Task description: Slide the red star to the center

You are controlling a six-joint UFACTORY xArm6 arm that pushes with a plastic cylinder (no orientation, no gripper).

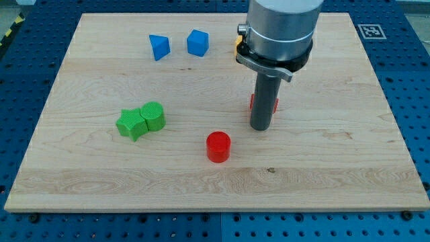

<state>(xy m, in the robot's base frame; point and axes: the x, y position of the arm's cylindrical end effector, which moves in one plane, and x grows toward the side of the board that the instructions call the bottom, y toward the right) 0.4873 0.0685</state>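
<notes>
Standing upright near the middle of the wooden board [336, 168], with my tip [261, 128] resting on the surface. No pincer here to be open or closed: just a straight dark rod, holding nothing. Pressing right against the red star [275, 104], which is sitting just behind the rod toward the view's top and peeking out on both sides of it, mostly hidden, so its shape cannot be made out clearly. Lying close to the board's center, slightly toward the view's right.

Sitting near my tip, down and to the view's left: a red cylinder [218, 146], apart from the rod. Lying well to the left of my tip: a green star [131, 124] and a green rounded block [153, 115], touching each other. Resting far up and to the left of my tip: two blue blocks [160, 47] [197, 42], just beside one another. Showing behind the arm's grey housing, above my tip: a sliver of a yellow block [238, 48], shape not discernible.
</notes>
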